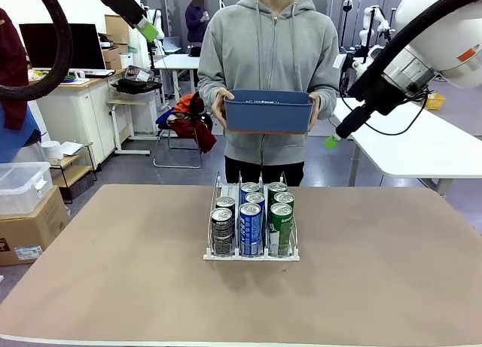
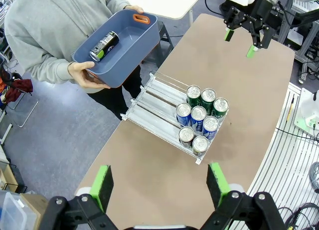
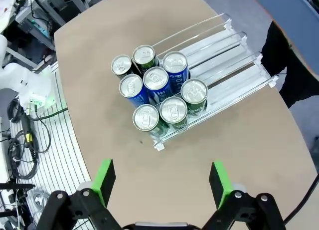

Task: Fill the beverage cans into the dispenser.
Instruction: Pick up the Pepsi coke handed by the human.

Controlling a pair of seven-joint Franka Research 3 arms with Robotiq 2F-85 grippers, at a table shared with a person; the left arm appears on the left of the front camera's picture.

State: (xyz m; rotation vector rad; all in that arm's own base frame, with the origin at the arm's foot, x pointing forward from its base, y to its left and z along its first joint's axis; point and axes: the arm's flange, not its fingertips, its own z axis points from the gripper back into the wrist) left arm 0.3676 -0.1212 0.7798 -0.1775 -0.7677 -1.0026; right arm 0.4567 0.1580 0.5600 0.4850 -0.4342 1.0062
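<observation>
Left claw (image 2: 160, 185): raised high over the table (image 1: 113, 272), near its left side. Jaws wide apart, nothing between the green pads (image 2: 103, 185).

Dispenser (image 1: 248, 257): stands at table centre, three lanes. Count of beverage cans (image 1: 251, 219) in it is 8, all upright and bunched at the end nearer the robot.
- left lane: 2 dark cans (image 1: 222, 230), one behind the other
- middle lane: 3 blue cans (image 1: 250, 228) with white lettering
- right lane: 3 green cans (image 1: 280, 226)

The far parts of all three lanes are bare.

Blue bin (image 1: 267, 114): held in both hands (image 2: 87, 75) by a person (image 1: 271, 46) in a grey hoodie, at the far edge of the table, above and behind the dispenser. The left wrist view shows 1 dark can (image 2: 104, 45) lying on its side inside.

Right claw (image 3: 162, 176): up in the air over the right side of the table, well apart from the dispenser. Jaws spread open and empty.
</observation>
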